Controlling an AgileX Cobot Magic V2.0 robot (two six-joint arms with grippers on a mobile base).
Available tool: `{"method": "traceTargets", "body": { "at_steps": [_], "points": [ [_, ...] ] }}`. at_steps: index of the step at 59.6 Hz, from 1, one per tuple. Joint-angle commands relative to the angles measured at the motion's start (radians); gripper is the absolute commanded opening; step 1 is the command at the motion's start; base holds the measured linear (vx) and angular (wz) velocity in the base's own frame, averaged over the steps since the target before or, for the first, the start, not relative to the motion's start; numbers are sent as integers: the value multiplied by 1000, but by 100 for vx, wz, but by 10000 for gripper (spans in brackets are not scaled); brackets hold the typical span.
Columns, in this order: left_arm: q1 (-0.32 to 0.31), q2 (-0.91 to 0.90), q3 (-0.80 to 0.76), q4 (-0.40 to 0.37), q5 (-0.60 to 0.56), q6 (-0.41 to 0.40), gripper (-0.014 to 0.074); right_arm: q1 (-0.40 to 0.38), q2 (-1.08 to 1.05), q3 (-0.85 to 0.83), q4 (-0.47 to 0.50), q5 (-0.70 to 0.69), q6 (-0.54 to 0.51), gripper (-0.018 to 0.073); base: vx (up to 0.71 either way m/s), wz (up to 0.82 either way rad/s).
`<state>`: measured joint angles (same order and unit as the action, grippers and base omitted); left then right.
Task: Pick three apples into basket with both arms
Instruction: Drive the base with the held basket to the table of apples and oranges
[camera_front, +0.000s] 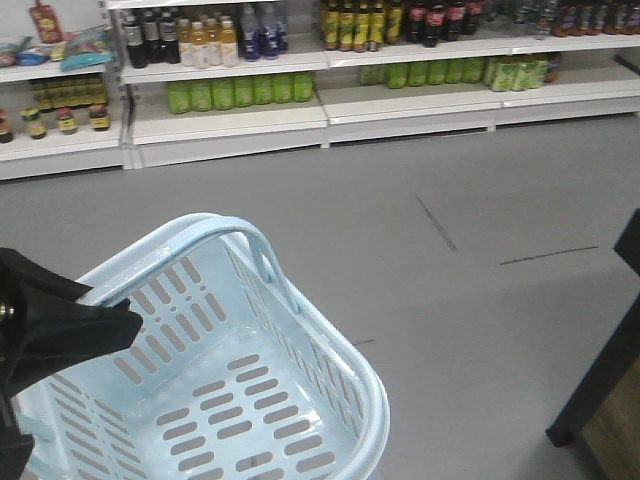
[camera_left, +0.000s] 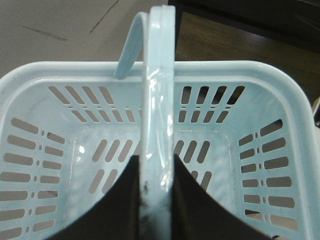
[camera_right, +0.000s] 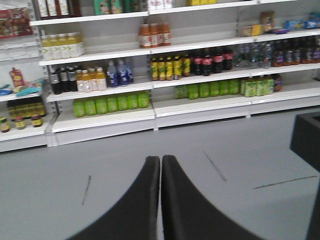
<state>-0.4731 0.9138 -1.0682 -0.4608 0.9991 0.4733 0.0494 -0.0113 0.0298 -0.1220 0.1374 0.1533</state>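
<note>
**Basket** (camera_front: 372, 405), pale blue, is being carried above the grey floor (camera_front: 480, 200) and is filling the 7 o'clock part of the front view. Its slotted bottom is showing through with no fruit in it. No apples are appearing in any view, so which way they lie from either claw cannot be told.

**Handle** (camera_left: 160, 95) is standing upright, its long axis running from 6 to 12 o'clock in the left wrist view, across the basket's middle.

**Left claw** (camera_left: 159, 172) is clamping this handle, with a black finger (camera_left: 120, 210) pressing on each side at 6 o'clock. In the front view the same claw is showing as a dark mass at the basket's 9 o'clock.

**Right claw** (camera_right: 160, 161) is pointing at 12 o'clock toward the drink shelves (camera_right: 105, 121), its jaws meeting tip to tip on nothing.

**Judgement:** with the left arm occupied in carrying, the right arm is the free one for picking. It is likely needing to turn from the shelves, perhaps toward the dark desk (camera_front: 600, 380) edging in at 4 o'clock, before any apple comes within reach.
</note>
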Motion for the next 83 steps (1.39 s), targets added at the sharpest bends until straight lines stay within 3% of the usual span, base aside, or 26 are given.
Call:
{"method": "traceTargets", "body": {
  "at_steps": [1,83],
  "points": [
    [-4,-13,-26,-48,-83,-11,-6,-7,-13,12,-8,-73,-9,-5,17,-66],
    [-4,-13,-26,-48,-83,-11,-6,-7,-13,12,-8,-73,-9,-5,14,-55]
  ]
}}
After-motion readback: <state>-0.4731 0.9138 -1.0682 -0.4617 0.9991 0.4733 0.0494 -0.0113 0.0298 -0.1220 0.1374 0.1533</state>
